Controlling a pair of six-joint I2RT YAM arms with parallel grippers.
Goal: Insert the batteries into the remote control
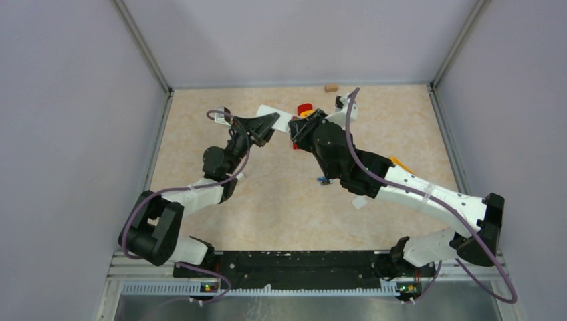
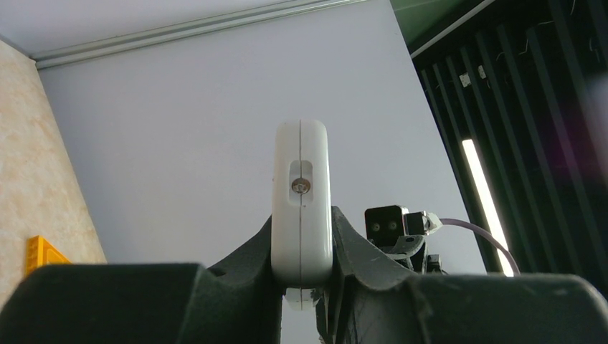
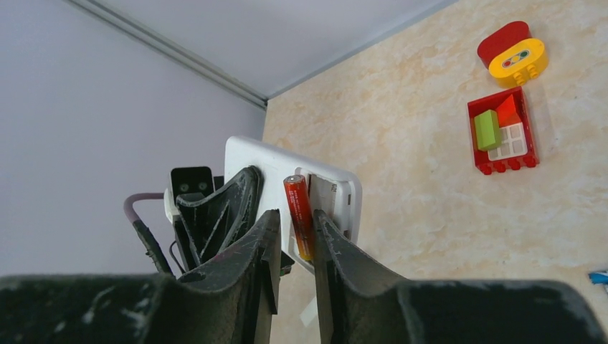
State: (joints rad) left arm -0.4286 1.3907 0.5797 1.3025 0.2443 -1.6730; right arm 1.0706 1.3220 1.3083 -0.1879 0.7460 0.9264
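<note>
Right hand (image 3: 295, 213) brackets red battery (image 3: 298, 215) at remote's (image 3: 251, 154) open compartment (image 3: 334, 197).

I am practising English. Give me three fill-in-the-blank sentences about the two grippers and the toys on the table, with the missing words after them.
1. The left gripper clamps a ____ remote.
2. The reddish-brown battery sits ____ the fingers of the right gripper.
3. The green block lies in a ____ tray.
Missing words: white; between; red.

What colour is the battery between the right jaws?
The battery is reddish-orange; the right wrist view shows it best.
</note>
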